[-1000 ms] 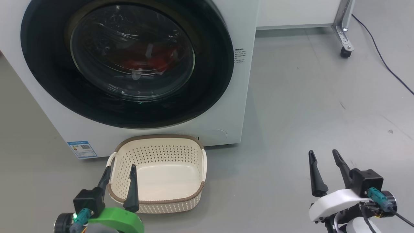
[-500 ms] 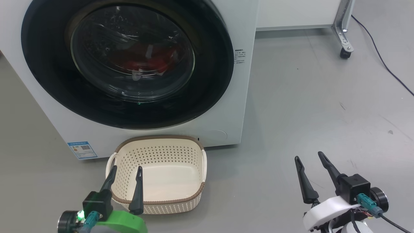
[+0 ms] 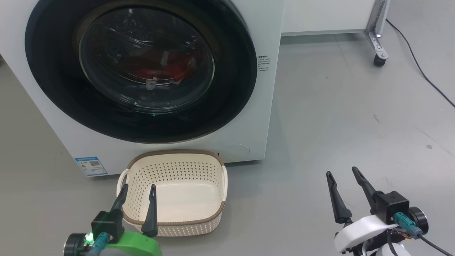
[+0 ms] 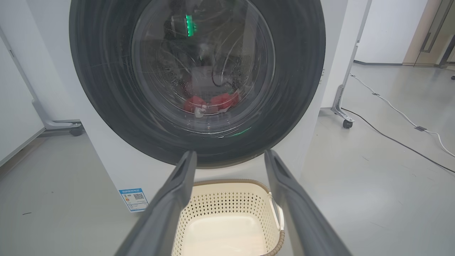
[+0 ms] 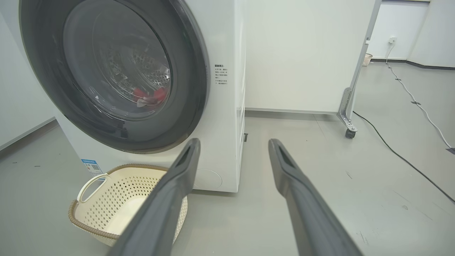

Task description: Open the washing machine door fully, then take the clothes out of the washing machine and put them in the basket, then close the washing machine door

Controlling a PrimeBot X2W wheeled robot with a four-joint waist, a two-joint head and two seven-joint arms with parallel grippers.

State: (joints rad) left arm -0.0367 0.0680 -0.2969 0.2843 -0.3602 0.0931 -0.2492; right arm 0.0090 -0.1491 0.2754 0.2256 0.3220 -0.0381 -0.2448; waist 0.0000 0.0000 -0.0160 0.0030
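Note:
The washing machine (image 3: 261, 113) is white, and its door (image 3: 49, 71), a wide black rim around bulging glass, sits closed against the front. Red clothes (image 3: 160, 69) lie in the drum behind the glass, seen too as clothes (image 4: 213, 103) and clothes (image 5: 153, 95). The cream basket (image 3: 177, 167) stands on the floor under the door and holds nothing. My left gripper (image 3: 139, 186) is open over the basket's near left part, fingers pointing at the door (image 4: 106, 89). My right gripper (image 3: 341, 171) is open above bare floor, right of the machine.
A blue label (image 3: 91, 165) marks the machine's lower left front. A metal frame leg on a caster (image 3: 378, 39) and a black cable (image 3: 419, 64) lie at the far right. Grey floor (image 3: 337, 117) spreads open to the machine's right.
My right gripper has shifted left and slightly lower. My left gripper has moved a little to the right over the basket. Both remain open, and the door stays closed.

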